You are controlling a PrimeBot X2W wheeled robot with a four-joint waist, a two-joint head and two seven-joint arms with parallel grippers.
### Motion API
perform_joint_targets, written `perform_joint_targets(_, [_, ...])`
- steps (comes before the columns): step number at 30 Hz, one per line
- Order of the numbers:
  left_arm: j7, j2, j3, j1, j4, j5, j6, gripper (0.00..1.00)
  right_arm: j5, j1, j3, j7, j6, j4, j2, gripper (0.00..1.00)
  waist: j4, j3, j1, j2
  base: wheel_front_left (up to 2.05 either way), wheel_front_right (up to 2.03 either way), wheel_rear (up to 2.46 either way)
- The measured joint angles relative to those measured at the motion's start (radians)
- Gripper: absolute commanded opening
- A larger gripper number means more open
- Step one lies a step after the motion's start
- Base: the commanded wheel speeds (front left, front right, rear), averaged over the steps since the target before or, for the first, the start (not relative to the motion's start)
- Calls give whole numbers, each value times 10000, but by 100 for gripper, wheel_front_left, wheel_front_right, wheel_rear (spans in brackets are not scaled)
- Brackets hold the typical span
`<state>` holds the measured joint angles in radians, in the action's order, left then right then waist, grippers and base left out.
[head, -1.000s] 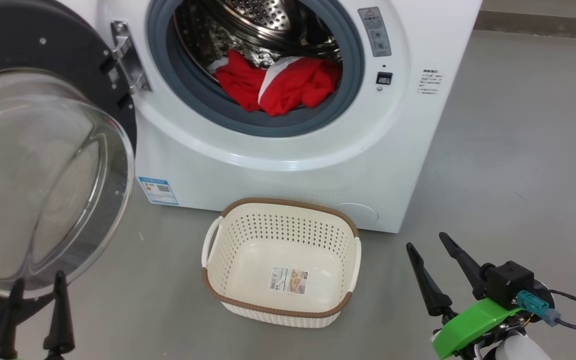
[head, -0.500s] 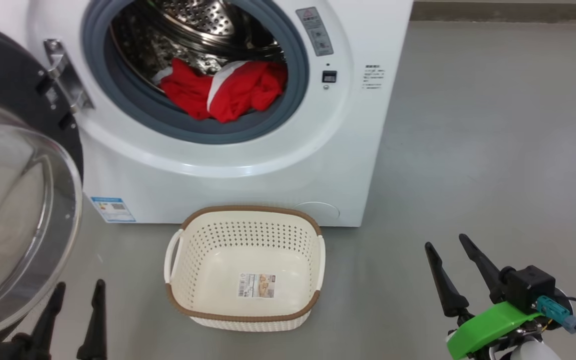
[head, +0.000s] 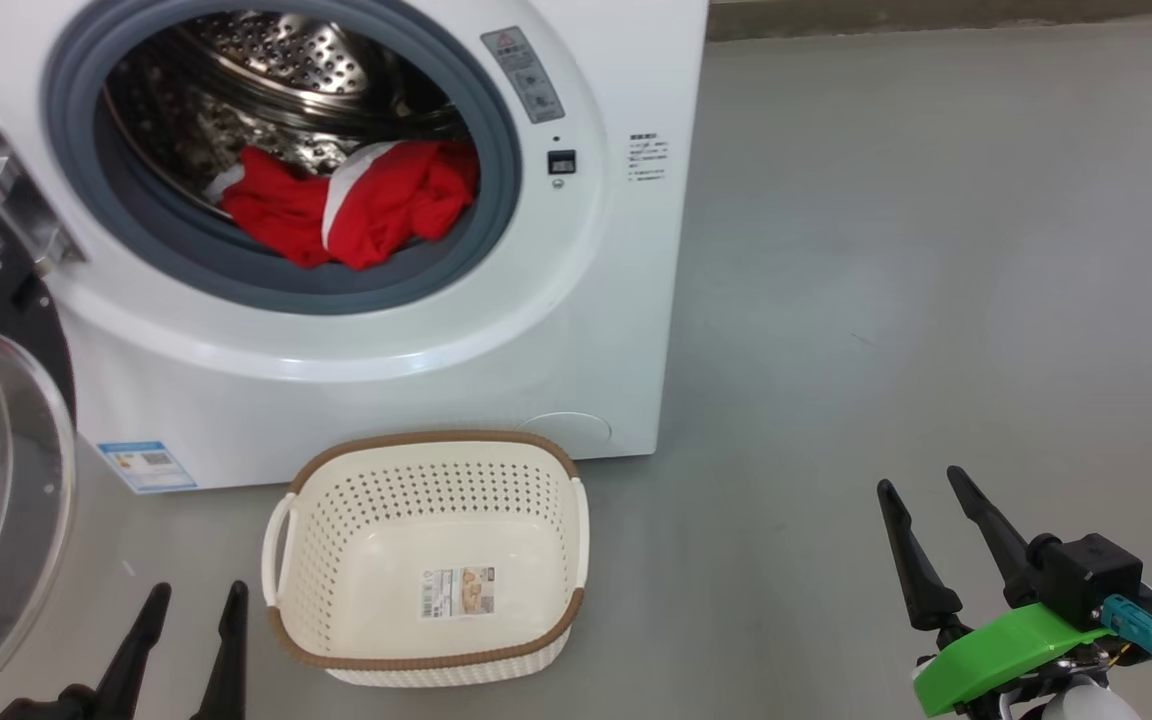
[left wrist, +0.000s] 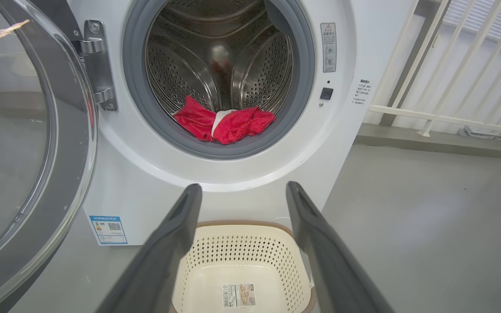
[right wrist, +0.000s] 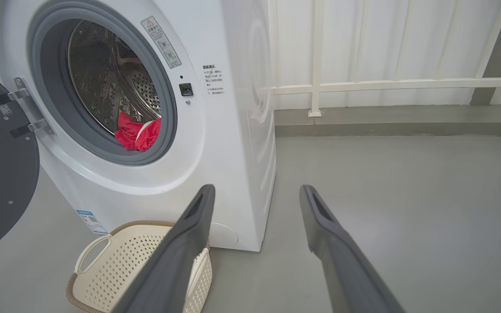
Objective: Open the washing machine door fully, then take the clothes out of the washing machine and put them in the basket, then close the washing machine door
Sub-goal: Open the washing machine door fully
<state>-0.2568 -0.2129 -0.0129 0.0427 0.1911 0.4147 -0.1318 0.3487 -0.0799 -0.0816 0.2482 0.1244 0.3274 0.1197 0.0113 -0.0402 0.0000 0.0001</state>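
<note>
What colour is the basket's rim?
Brown, woven-look, on the cream basket; clearest in the head view.

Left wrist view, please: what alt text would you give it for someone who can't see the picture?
A white washing machine stands with its round door swung open to the left and red clothes lying in its steel drum. An empty cream basket sits on the floor before it, framed by the two dark fingers of the open left gripper.

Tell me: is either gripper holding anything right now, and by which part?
Nothing is held. The left gripper and the right gripper are both open and empty; the clothes lie inside the washing machine.
</note>
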Motion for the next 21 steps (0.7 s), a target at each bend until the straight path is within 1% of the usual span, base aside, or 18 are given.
perform_joint_targets(11, [2,0,29,1,-174,8,0,100,-59,12,284,0,0,-171,-52,100,672,-89,0,0,0,0,0])
perform_joint_targets(21, [2,0,63,1,-221,8,0,100,-67,201,393,0,0,-232,-54,100,867,-160,1,0,0,0,0])
